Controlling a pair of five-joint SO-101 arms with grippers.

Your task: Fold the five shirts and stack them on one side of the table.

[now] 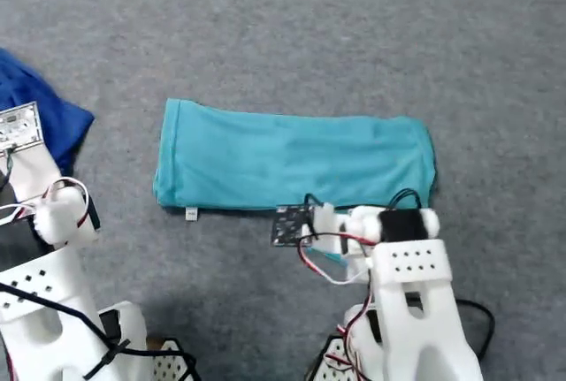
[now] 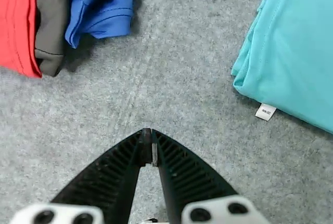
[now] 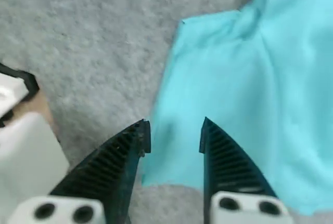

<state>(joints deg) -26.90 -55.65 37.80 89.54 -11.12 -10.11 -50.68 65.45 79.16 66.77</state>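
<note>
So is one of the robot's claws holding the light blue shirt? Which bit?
Nothing is held. The right gripper hangs open over the teal shirt at its edge; the left gripper is shut on nothing, above the grey table.

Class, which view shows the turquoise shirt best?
The high view: the turquoise shirt lies whole, folded into a long band. The left wrist view shows one corner with its white tag; the right wrist view, an edge at the open right gripper.

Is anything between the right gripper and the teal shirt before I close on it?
Nothing visible. The right gripper hangs open directly over the teal shirt at its near edge, with grey table cover beside it.
</note>
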